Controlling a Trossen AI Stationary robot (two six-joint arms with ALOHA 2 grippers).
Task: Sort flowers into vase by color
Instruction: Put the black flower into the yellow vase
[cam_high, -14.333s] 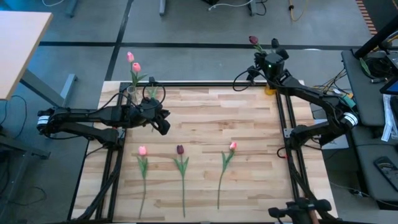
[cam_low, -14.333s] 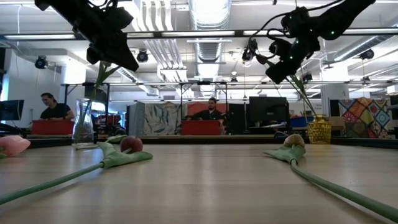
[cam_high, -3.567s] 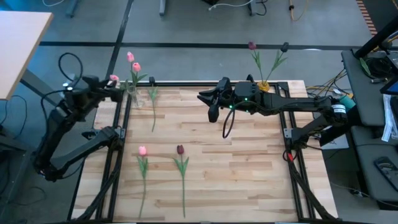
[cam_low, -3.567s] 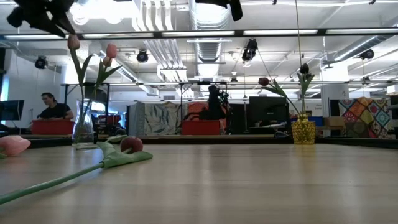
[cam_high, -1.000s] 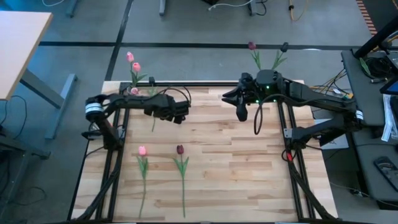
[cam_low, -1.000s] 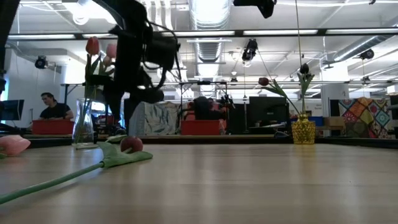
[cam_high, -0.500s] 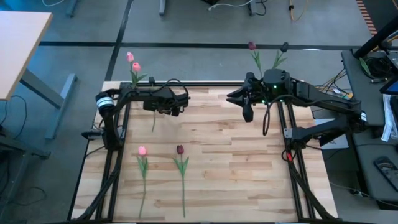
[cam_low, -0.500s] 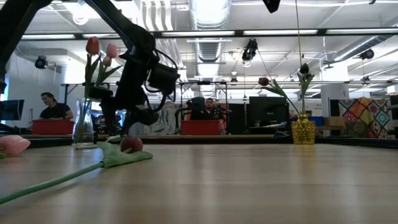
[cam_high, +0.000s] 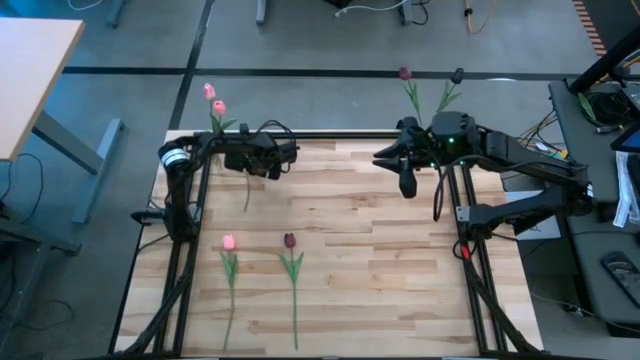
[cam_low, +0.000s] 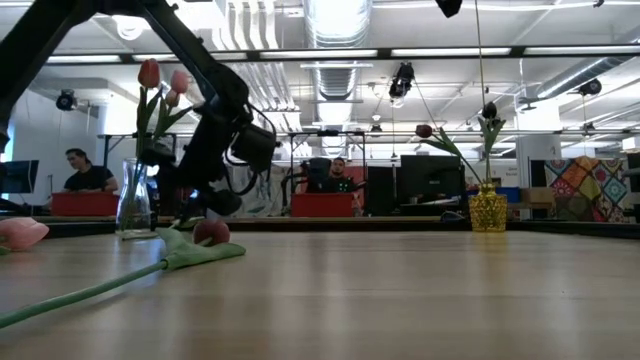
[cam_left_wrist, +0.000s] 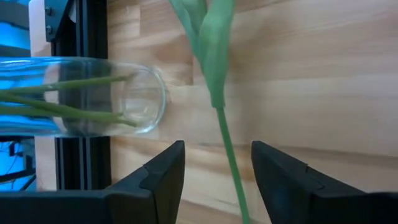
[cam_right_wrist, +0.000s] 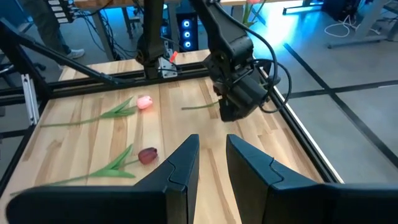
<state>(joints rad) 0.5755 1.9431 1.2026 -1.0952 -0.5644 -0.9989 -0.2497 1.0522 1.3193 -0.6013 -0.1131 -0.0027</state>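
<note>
**Green stem between my left fingers, not yet gripped**

Glass vase (cam_high: 212, 152) stands at the table's (cam_high: 340, 300) far left corner with pink heads (cam_high: 210, 92) already in it. My left pincer (cam_left_wrist: 214, 163) hangs low just beside it, half open and empty. One loose stem (cam_left_wrist: 230, 152) lies flat on the wood and runs through the gap between the fingers, touching neither that I can see. Its head is hidden under my wrist in the high view, but earlier it showed dark.

My right pincer (cam_high: 405, 182) waits above the far right part of the table, near the yellow vase (cam_low: 487, 212). It is parted a little and holds nothing. That vase has a maroon head (cam_high: 405, 73) in it.

Two more flowers lie nearer the front: a pink tulip (cam_high: 229, 242) and, just beside it, a maroon tulip (cam_high: 289, 240).

As I judge it, the step in hand is picking this stem off the wood. Next I must settle until both fingertips straddle it at table level, then close squarely. It is thin and lies flat, so a high or crooked pinch would roll it away. The glass sits close to my outer finger, and I should not nudge it. Once the flower is lifted, its dark colour decides which vase it goes to.
</note>
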